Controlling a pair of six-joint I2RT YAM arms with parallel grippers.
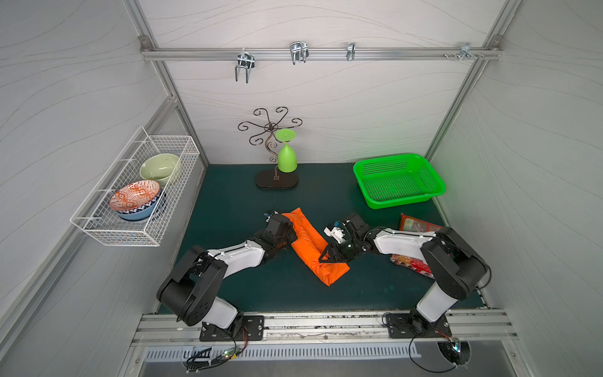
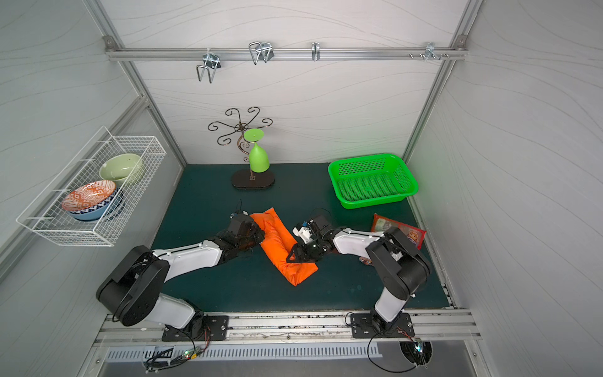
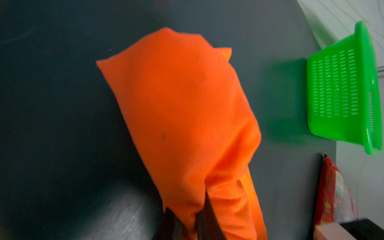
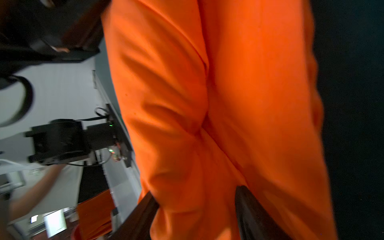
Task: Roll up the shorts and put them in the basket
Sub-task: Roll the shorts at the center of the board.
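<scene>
Wire basket (image 1: 130, 225): mounted on the wall at 9 o'clock. It holds a pale green bowl (image 1: 160, 168) and an orange-patterned bowl (image 1: 135, 196) stacked on a blue one (image 1: 137, 213).
Counter (image 1: 228, 202): dark green mat.
Left tool (image 1: 292, 237): reaches in from 7 o'clock to the 9 o'clock edge of the cloth. In the left wrist view its two dark fingers (image 3: 172, 224) stand close together, clamped on a fold of orange fabric.
Stand (image 1: 276, 181): dark oval base at 12 o'clock, curled metal arms, with a green goblet (image 1: 287, 160) hanging bowl-down from one.
The shorts (image 1: 308, 240): at the counter's centre in both top views (image 2: 277, 240). They are gathered into a long narrow bundle running from 11 o'clock to 5 o'clock, with a crease along its length.
Right tool (image 1: 326, 256): comes in from 4 o'clock onto the 5 o'clock half of the bundle. In the right wrist view (image 4: 197, 199) its jaws stand apart with a bulge of cloth between them.
Green basket (image 1: 401, 203): perforated plastic, at 1 o'clock.
Snack packet (image 1: 414, 225): red, at 3 o'clock, partly hidden under the right arm.
</scene>
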